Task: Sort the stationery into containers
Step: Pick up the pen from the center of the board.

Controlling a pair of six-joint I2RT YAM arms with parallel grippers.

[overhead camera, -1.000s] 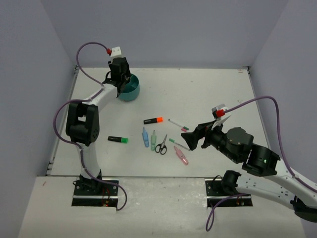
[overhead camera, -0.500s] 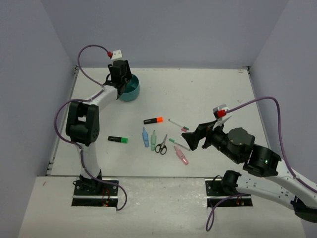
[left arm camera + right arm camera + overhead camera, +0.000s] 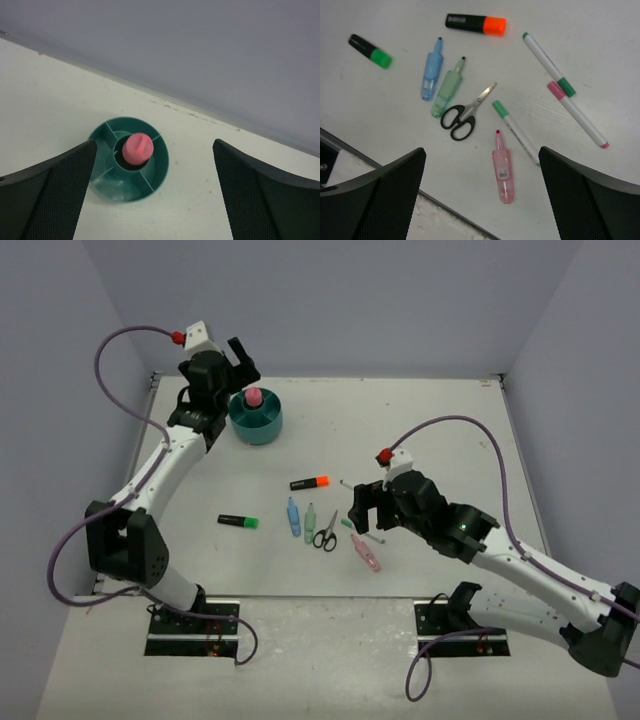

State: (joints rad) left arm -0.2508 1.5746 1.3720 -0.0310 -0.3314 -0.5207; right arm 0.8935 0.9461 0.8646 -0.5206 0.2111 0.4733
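The teal organiser (image 3: 256, 420) (image 3: 129, 159) stands at the back left with a pink tube (image 3: 253, 397) (image 3: 137, 148) upright in its centre well. My left gripper (image 3: 238, 358) (image 3: 154, 146) hangs open above and in front of it, holding nothing. My right gripper (image 3: 362, 508) (image 3: 481, 151) is open over the loose stationery. Below it lie a pink marker (image 3: 503, 170), black-handled scissors (image 3: 462, 116), a blue marker (image 3: 432, 70), a pale-green marker (image 3: 449, 87), an orange-capped highlighter (image 3: 475, 22), a green-capped highlighter (image 3: 370, 51) and three thin white pens (image 3: 516, 131).
The table's near edge (image 3: 395, 172) runs just below the pink marker. Walls close the table at the back and both sides. My right arm's cable (image 3: 450, 422) arcs above the table's right half.
My left gripper has opened and risen off the organiser, leaving the pink tube in the centre well. My right arm has moved lower over the stationery, its gripper slanting down.
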